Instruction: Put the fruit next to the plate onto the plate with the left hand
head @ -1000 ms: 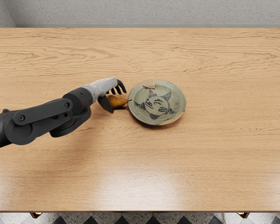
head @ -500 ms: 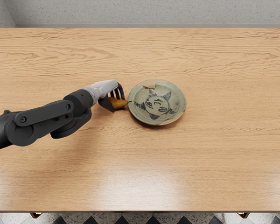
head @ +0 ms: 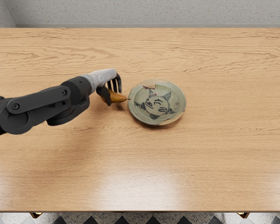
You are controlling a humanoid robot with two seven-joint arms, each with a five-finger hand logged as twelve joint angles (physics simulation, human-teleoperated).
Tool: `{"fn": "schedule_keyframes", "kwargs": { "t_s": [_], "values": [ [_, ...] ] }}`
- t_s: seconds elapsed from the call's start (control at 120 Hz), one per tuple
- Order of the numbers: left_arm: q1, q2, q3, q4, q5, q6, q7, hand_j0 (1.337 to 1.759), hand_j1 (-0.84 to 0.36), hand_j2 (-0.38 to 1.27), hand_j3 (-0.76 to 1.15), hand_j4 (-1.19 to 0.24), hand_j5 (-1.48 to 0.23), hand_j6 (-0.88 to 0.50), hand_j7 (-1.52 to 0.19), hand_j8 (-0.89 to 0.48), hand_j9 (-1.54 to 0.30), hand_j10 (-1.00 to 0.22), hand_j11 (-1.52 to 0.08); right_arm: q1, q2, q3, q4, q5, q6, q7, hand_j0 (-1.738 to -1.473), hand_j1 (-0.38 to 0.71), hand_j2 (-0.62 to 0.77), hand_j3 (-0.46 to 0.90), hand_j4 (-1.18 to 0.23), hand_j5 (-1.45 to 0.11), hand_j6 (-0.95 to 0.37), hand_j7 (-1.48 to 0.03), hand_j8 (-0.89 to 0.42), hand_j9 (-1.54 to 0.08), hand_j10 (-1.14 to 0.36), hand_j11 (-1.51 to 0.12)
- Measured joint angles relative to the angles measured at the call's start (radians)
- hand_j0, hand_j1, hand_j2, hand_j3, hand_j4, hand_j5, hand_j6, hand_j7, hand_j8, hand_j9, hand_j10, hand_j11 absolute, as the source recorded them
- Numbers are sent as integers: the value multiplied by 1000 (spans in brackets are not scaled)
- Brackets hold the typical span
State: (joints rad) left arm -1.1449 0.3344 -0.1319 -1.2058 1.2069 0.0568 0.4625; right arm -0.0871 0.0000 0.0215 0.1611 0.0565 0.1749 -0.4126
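- Whereas the left hand (head: pixel 108 87) stood open over the fruit (head: pixel 117 97) a second ago, its fingers (head: pixel 115 84) are now drawn in around it, with the thumb (head: pixel 104 94) pressed on the near side.
- Grip: the fruit sits pinched between thumb and fingers; only its orange-brown end shows, pointing at the plate (head: pixel 177 109).
- Position of fruit: just left of the plate's rim, not on the plate. The tip comes very near the rim; contact cannot be determined.
- Change: hand and fruit both appear slightly higher in the picture than half a second ago. Whether the fruit is clear of the table (head: pixel 200 158) cannot be told.
- Change: the forearm also sits higher and lies at about the same angle as before.
- Plate: same spot as in the earlier frames, right of the hand, its patterned face uncovered.
- Left arm: enters from the left edge and reaches rightward across the table.
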Motion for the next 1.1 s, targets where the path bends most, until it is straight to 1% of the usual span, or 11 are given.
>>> {"fn": "schedule_keyframes", "kwargs": {
  "t_s": [0.125, 0.308, 0.433, 0.508, 0.583, 0.6, 0.7, 0.8, 0.892, 1.017, 1.1],
  "values": [
    [-32, -7, -6, -22, -5, -15, 26, 1657, -388, 587, 0, -727, -971, -641, -966, -549, -964, -640, -964, 0, 0, 0, 0, 0, 0, 0, -1658, -349, 0, 0, 0, 0, 0, 0, 0, 0, 0, 0],
    [-67, -56, -18, -27, -21, -22, 37, 1657, -408, 649, 0, -730, -972, -668, -969, -554, -964, -662, -962, 0, 0, 0, 0, 0, 0, 0, -1658, -349, 0, 0, 0, 0, 0, 0, 0, 0, 0, 0],
    [-79, -111, -30, -19, -28, -23, 38, 1657, -416, 623, 0, -728, -976, -690, -976, -514, -969, -684, -969, 0, 0, 0, 0, 0, 0, 0, -1658, -349, 0, 0, 0, 0, 0, 0, 0, 0, 0, 0],
    [-85, -154, -35, -3, -30, -23, 38, 1657, -416, 582, 0, -726, -978, -700, -978, -518, -969, -675, -968, 0, 0, 0, 0, 0, 0, 0, -1658, -349, 0, 0, 0, 0, 0, 0, 0, 0, 0, 0],
    [-85, -157, -37, 11, -29, -23, 38, 1657, -420, 524, 0, -725, -967, -706, -967, -555, -963, -688, -963, 0, 0, 0, 0, 0, 0, 0, -1658, -349, 0, 0, 0, 0, 0, 0, 0, 0, 0, 0],
    [-84, -158, -38, 14, -29, -22, 38, 1657, -398, 490, 0, -700, -933, -683, -933, -544, -929, -666, -929, 0, 0, 0, 0, 0, 0, 0, -1658, -349, 0, 0, 0, 0, 0, 0, 0, 0, 0, 0],
    [-75, -168, -58, 26, -28, 8, 33, 1658, -120, 303, 0, -440, -585, -429, -586, -344, -583, -419, -583, 0, 0, 0, 0, 0, 0, 0, -1658, -349, 0, 0, 0, 0, 0, 0, 0, 0, 0, 0],
    [-75, -168, -68, 30, -36, 19, 31, 1658, 51, 189, 0, -279, -371, -273, -371, -220, -369, -266, -369, 0, 0, 0, 0, 0, 0, 0, -1658, -349, 0, 0, 0, 0, 0, 0, 0, 0, 0, 0],
    [-51, -151, -77, 29, -119, 23, 30, 1658, 150, 123, 0, -186, -247, -183, -247, -149, -246, -178, -245, 0, 0, 0, 0, 0, 0, 0, -1658, -349, 0, 0, 0, 0, 0, 0, 0, 0, 0, 0],
    [-50, -43, -119, 24, -319, 9, 30, 1658, 231, 69, 0, -111, -146, -110, -146, -91, -145, -107, -145, 0, 0, 0, 0, 0, 0, 0, -1658, -349, 0, 0, 0, 0, 0, 0, 0, 0, 0, 0],
    [-43, 36, -152, 15, -424, -71, 30, 1658, 263, 48, 0, -81, -106, -80, -106, -68, -105, -78, -105, 0, 0, 0, 0, 0, 0, 0, -1658, -349, 0, 0, 0, 0, 0, 0, 0, 0, 0, 0]
  ]
}}
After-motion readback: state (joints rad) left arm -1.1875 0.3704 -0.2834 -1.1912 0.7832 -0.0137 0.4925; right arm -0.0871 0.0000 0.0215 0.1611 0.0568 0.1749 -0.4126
